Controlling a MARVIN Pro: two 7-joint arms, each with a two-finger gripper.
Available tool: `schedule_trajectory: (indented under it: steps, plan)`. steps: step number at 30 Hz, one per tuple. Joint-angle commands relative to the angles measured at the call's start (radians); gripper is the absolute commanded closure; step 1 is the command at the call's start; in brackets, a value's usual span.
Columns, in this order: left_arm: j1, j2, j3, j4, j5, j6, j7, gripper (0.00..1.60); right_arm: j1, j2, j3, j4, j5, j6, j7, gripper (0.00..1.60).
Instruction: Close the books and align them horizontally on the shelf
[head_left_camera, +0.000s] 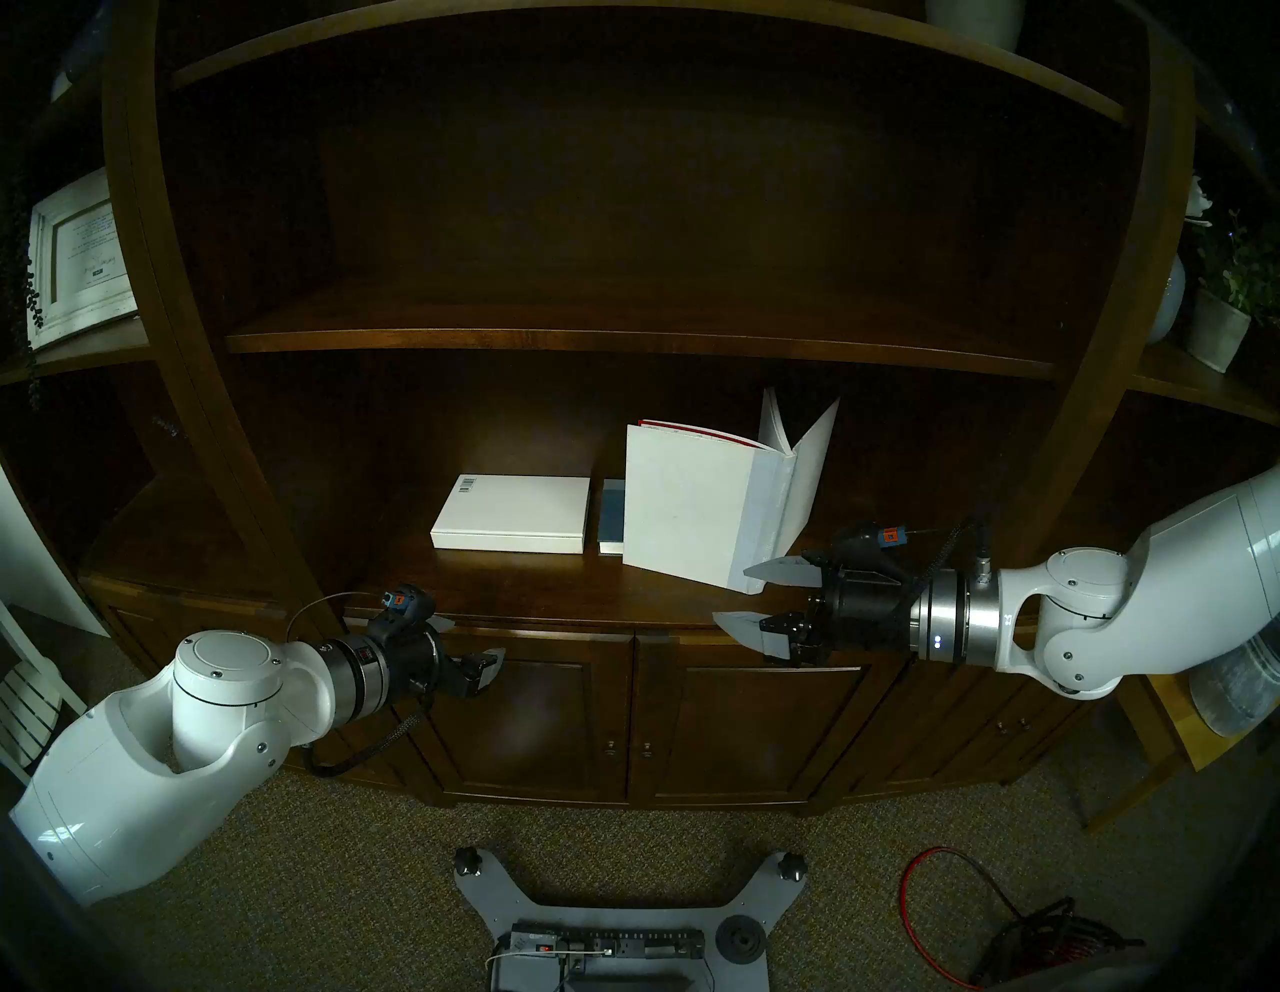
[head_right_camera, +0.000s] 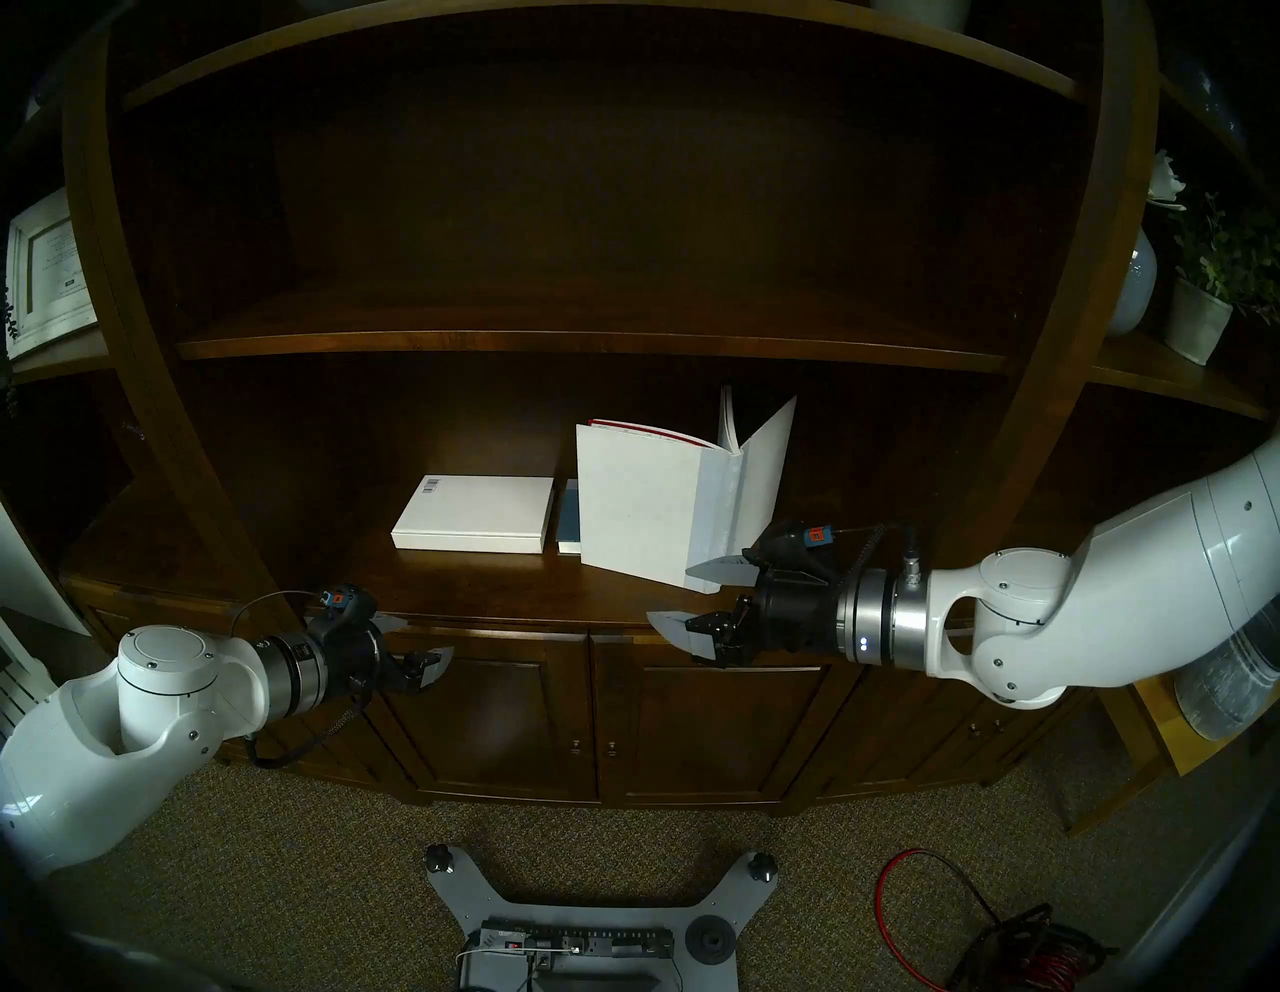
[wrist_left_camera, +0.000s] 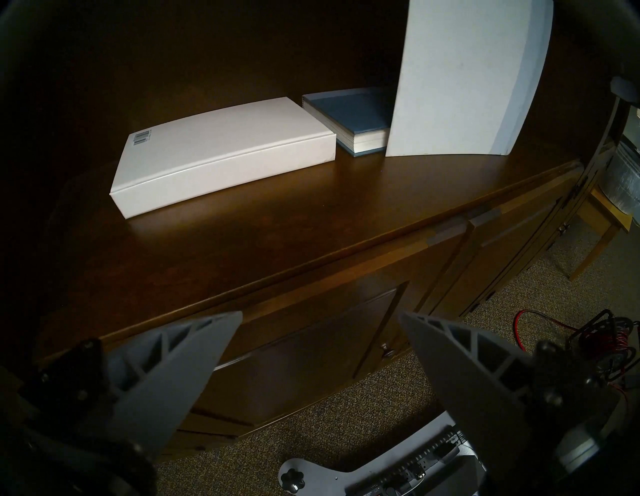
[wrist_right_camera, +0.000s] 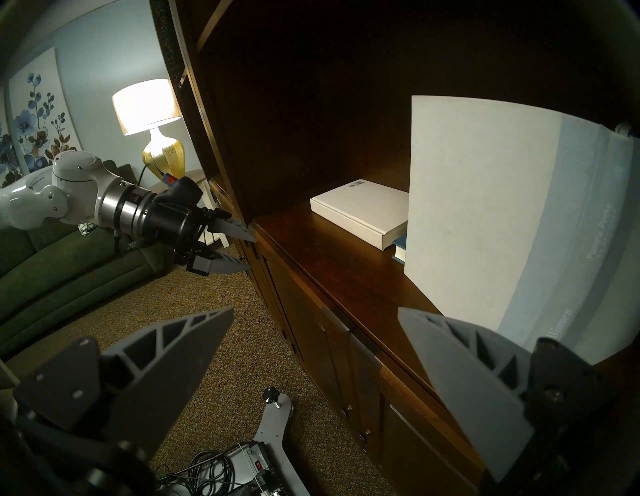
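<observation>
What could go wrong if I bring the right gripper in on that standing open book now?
1. The large white book stands open on its edges; a nudge from the open right gripper, close by its spine corner, could topple it.
2. It stands near the shelf front edge, so it might fall off.
3. The blue book lies partly hidden behind it and could be struck or shoved if it falls back.

framed picture (head_left_camera: 80, 260) upper left | potted plant (head_left_camera: 1229, 305) right | red cable (head_left_camera: 935, 893) floor | lamp (wrist_right_camera: 149, 114) lit
</observation>
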Motion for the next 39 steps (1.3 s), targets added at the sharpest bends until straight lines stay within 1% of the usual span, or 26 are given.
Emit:
schedule_trajectory:
  steps: [1,6,12,13,16,20,21,22,23,25,26,28,30,31,32,34,35,36,39]
  plan:
    - [-0.013,0.0,-0.013,-0.013,0.0,-0.007,0.001,0.0,0.023,-0.019,0.039,-0.009,0.025,0.015,-0.023,0.0]
    - [-0.013,0.001,-0.013,-0.013,0.0,-0.007,0.001,0.0,0.051,-0.029,0.06,-0.007,0.063,0.039,-0.042,0.0]
    - [-0.014,0.001,-0.012,-0.013,0.0,-0.007,0.0,0.0,0.134,-0.033,0.059,-0.009,0.102,0.077,-0.059,0.0]
    - [-0.014,0.001,-0.012,-0.013,0.0,-0.007,0.0,0.0,0.131,-0.034,0.069,0.0,0.104,0.071,-0.061,0.0]
    - [-0.014,0.001,-0.012,-0.012,0.0,-0.006,0.0,0.0,0.165,-0.039,0.078,-0.005,0.114,0.081,-0.064,0.0]
    - [-0.014,0.001,-0.011,-0.012,0.0,-0.006,0.0,0.0,0.192,-0.049,0.106,-0.014,0.12,0.091,-0.055,0.0]
    - [-0.014,0.001,-0.011,-0.012,0.0,-0.006,0.0,0.0,0.204,-0.056,0.112,-0.02,0.12,0.097,-0.058,0.0]
    - [-0.014,0.001,-0.011,-0.012,0.0,-0.006,0.0,0.0,0.234,-0.059,0.105,-0.034,0.126,0.112,-0.058,0.0]
    - [-0.014,0.001,-0.011,-0.012,0.0,-0.006,0.0,0.0,0.207,-0.063,0.131,-0.022,0.124,0.1,-0.062,0.0]
    - [-0.014,0.001,-0.011,-0.012,0.0,-0.006,0.0,0.0,0.245,-0.068,0.127,-0.034,0.136,0.121,-0.07,0.0]
    - [-0.014,0.001,-0.011,-0.012,0.0,-0.006,0.0,0.0,0.24,-0.066,0.137,-0.03,0.145,0.123,-0.076,0.0]
    - [-0.014,0.001,-0.011,-0.012,0.0,-0.006,0.0,0.0,0.267,-0.063,0.127,-0.033,0.161,0.142,-0.082,0.0]
    - [-0.014,0.001,-0.011,-0.012,0.0,-0.006,0.0,0.0,0.268,-0.062,0.129,-0.031,0.165,0.148,-0.087,0.0]
    - [-0.014,0.001,-0.011,-0.012,0.0,-0.006,0.0,0.0,0.297,-0.049,0.116,-0.042,0.185,0.177,-0.079,0.0]
    - [-0.014,0.001,-0.011,-0.012,0.0,-0.006,0.0,0.0,0.305,-0.045,0.11,-0.045,0.189,0.186,-0.073,0.0]
    - [-0.014,0.001,-0.011,-0.013,0.0,-0.006,0.0,0.0,0.317,-0.039,0.099,-0.049,0.19,0.196,-0.062,0.0]
    - [-0.014,0.001,-0.012,-0.013,0.0,-0.006,0.0,0.0,0.33,-0.03,0.087,-0.052,0.192,0.212,-0.039,0.0]
    - [-0.014,0.001,-0.012,-0.013,0.0,-0.007,0.0,0.0,0.347,-0.031,0.073,-0.059,0.193,0.226,-0.034,0.0]
    - [-0.014,0.001,-0.012,-0.013,0.0,-0.007,0.001,0.0,0.352,-0.039,0.067,-0.061,0.183,0.236,-0.029,0.0]
